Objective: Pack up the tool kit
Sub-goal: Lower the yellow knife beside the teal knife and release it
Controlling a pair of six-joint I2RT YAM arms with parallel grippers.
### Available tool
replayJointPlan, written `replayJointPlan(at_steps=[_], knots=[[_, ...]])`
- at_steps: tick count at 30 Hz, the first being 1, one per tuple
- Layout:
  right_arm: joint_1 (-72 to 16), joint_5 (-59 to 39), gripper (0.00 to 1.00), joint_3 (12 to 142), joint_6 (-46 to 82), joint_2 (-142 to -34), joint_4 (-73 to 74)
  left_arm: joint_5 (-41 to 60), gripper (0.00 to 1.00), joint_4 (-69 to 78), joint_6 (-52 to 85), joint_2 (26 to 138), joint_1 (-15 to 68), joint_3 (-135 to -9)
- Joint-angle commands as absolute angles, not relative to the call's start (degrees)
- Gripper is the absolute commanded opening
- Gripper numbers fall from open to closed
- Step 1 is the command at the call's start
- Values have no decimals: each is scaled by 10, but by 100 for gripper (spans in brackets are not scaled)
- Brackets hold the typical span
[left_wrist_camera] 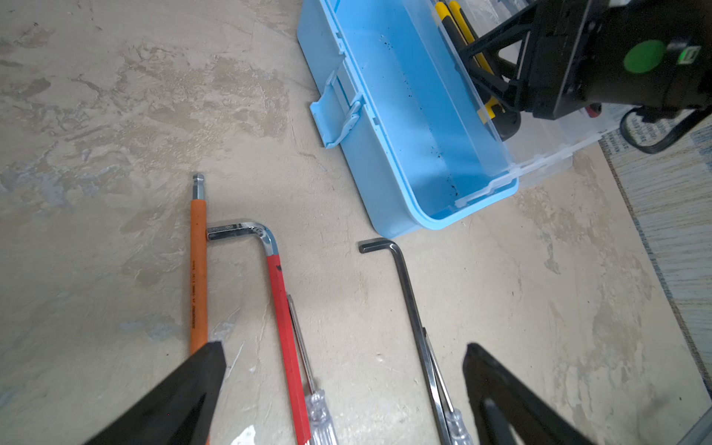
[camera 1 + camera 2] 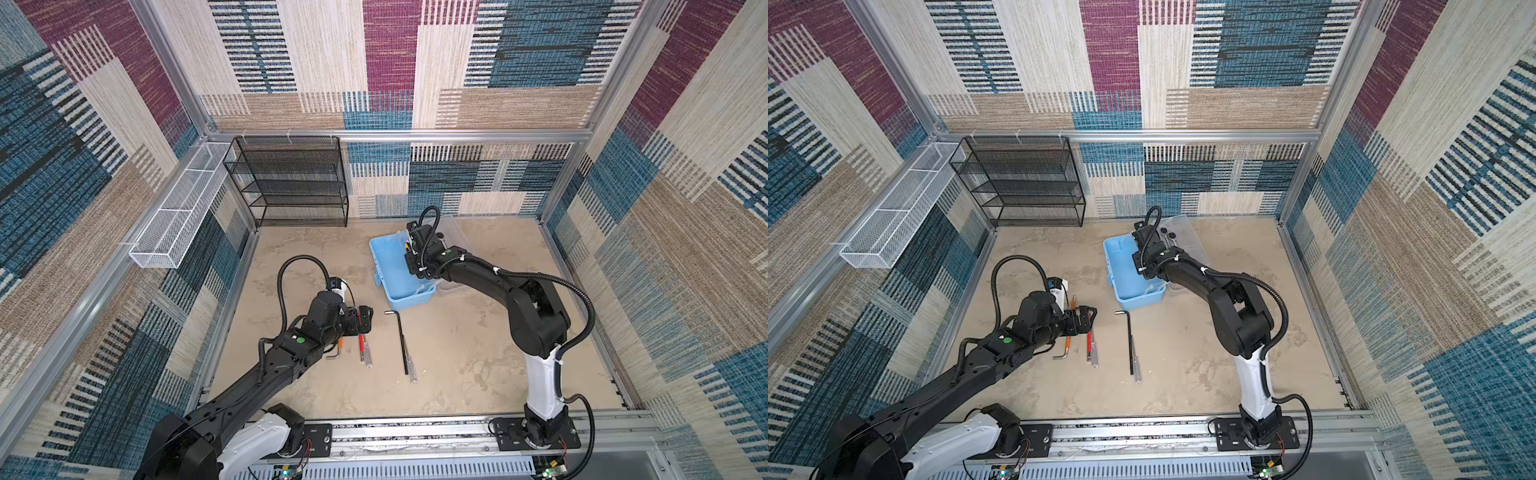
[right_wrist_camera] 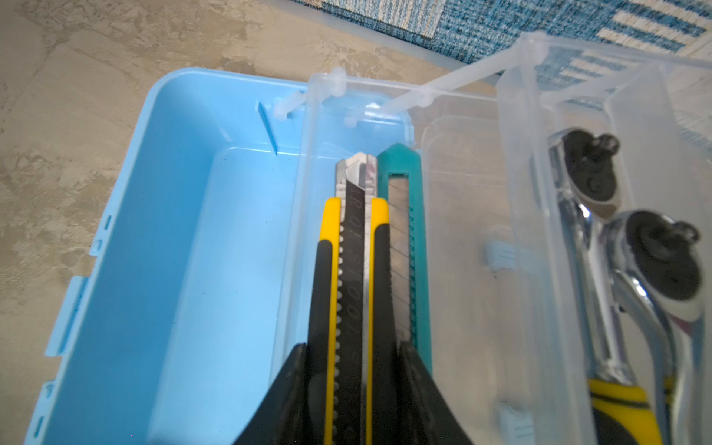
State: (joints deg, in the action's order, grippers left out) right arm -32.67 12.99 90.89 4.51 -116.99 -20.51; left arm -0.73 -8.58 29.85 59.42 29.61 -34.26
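1. While the light-blue case is lying open on the far half of the table, a yellow utility knife is being clamped between the fingers of the right gripper, inside the clear tray beside a teal knife.
2. Two ratchets are already being housed in the neighbouring compartment.
3. The orange hex key, red hex key, black hex key and two screwdrivers are being left out near the case.
4. The left gripper is being held above them, fingers wide apart, empty.
5. Roughly half is being judged done.
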Motion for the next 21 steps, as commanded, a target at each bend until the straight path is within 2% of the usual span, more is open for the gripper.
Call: replayJointPlan(at_steps=[1, 14, 16, 21], knots=[[-326, 129, 34, 904, 47, -1169, -247, -6, 99, -59, 302, 599, 295, -339], [-327, 131, 37, 903, 44, -1173, -250, -7, 99, -62, 301, 603, 294, -338], [-327, 139, 40, 907, 42, -1177, -254, -8, 99, -63, 299, 603, 294, -338], [-327, 141, 55, 909, 45, -1172, -257, -8, 99, -63, 300, 605, 293, -337]])
